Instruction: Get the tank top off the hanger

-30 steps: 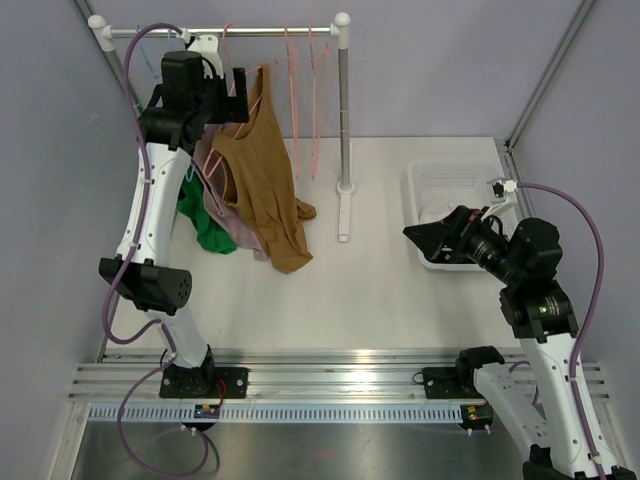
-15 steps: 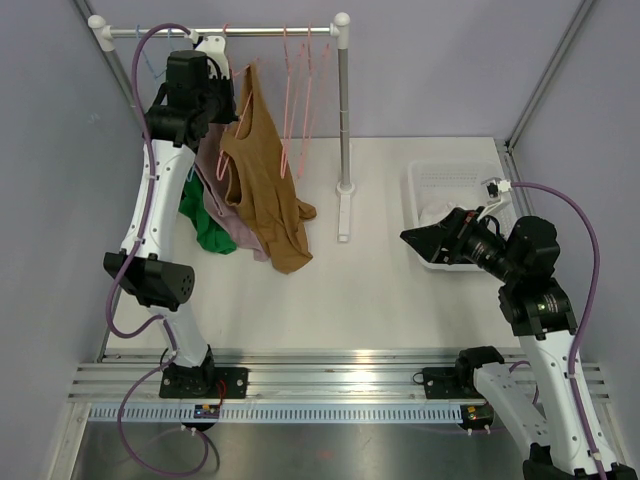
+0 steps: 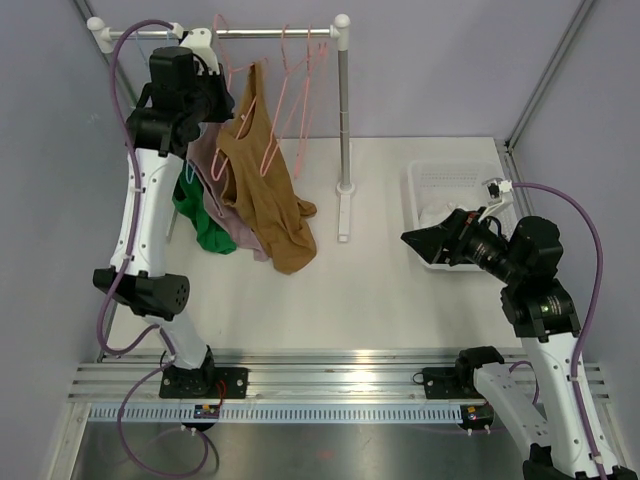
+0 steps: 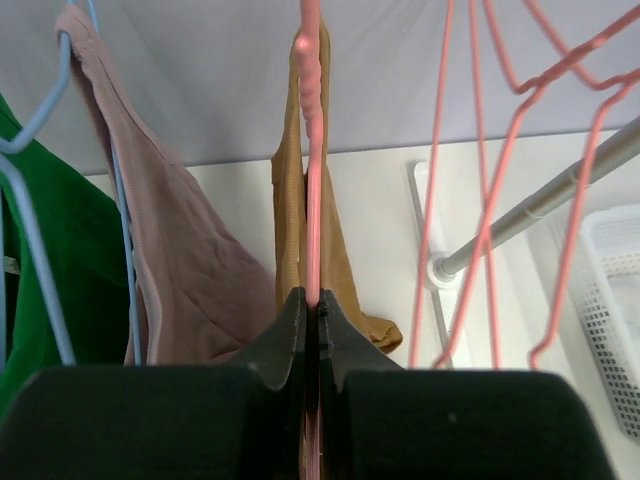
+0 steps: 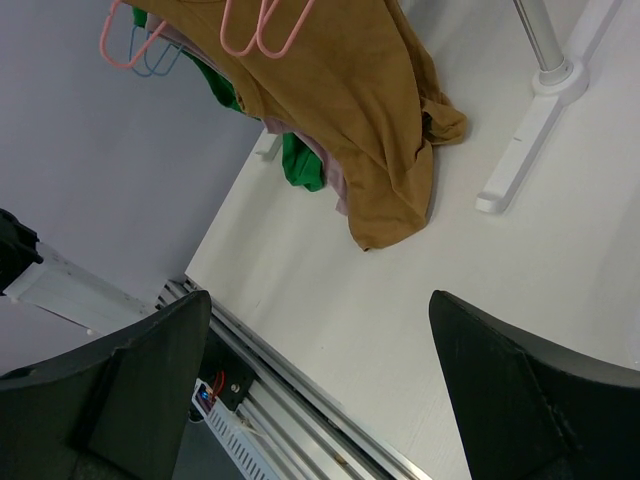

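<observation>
Under the rail [image 3: 262,32], we have the left gripper [image 4: 311,302] pinched tight on the pink hanger [image 4: 311,120] wire. The tank top [image 4: 288,230] hangs from it, draping down and away from the jaws. Right gripper [image 3: 425,237] gapes empty, well off the rail, so left is nearer.

You're looking at tank top [image 3: 265,190]: plain tan-brown, no print. Its hanger [image 4: 312,150]: pink. Beside it you have dusty-mauve garment [image 4: 180,280], green garment [image 3: 207,230], light-blue hanger [image 4: 126,250]. Your spare hangers [image 4: 431,150]: pink. Your basket [image 3: 450,185]: white, fine grid pattern. Table [image 3: 380,290]: off-white. Your left claw [image 4: 311,300], right claw [image 5: 320,300]: black. Cables [image 3: 599,265]: purple.
</observation>
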{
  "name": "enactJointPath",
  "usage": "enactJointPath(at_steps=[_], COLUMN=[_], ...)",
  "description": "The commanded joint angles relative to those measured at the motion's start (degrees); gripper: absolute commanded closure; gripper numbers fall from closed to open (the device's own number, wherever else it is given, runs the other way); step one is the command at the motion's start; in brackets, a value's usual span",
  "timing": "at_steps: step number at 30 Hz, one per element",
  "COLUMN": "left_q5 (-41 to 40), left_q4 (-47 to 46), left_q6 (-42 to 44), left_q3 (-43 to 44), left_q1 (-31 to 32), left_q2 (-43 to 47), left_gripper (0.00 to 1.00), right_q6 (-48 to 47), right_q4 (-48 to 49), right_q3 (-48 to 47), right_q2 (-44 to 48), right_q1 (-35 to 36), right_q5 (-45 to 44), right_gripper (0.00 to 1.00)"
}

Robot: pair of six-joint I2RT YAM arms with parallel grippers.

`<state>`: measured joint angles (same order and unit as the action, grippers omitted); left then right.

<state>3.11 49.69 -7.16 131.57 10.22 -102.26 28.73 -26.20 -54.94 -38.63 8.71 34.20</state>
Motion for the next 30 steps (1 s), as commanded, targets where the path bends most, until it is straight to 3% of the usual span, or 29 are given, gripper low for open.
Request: enactJointPath(at_steps=[1,6,11,14,21,27,30], left_q5=[1.37,1.98,2.51,4.18,9.00,8.76,13.20], left_q4=[-3.46,-4.43,0.40,1.11,-4.94,1.09,4.52], left_q6=[-2.59,-3.74,-6.02,-7.95,-11.47,-10.33,-9.98], left_q3=[2.29,-0.87,-1.93,-8.06,-37.72,-53.07,-58.43], left_q1=[0.77,1.47,1.47,1.47,2.17,2.35,2.35], left_q2=[7.42,11.81,15.41,21.38,44.49,62.49,67.87], left_gripper=[1.00,1.00,1.00,1.00,1.00,1.00,1.00], right_q6=[-1.04,-1.13,-1.40,-0.87,1.23,5.45,4.33], right_q4=[0.62,0.27,-0.17,0.35,3.60,10.79,13.61], right_q3=[-3.07,-4.04,-4.74,-4.74,-3.34,2.19,5.71], right_q2=[0.14,0.05,0.31,-0.12,-2.06,-6.36,-9.70], right_q1=[-0.10,-0.10,-0.10,-0.01,-0.10,0.51,6.46], right_q5=[1.75,2.28,2.02,2.45,7.72,11.06,7.40], right_gripper=[0.02,0.02,0.02,0.02,0.03,0.08,0.09])
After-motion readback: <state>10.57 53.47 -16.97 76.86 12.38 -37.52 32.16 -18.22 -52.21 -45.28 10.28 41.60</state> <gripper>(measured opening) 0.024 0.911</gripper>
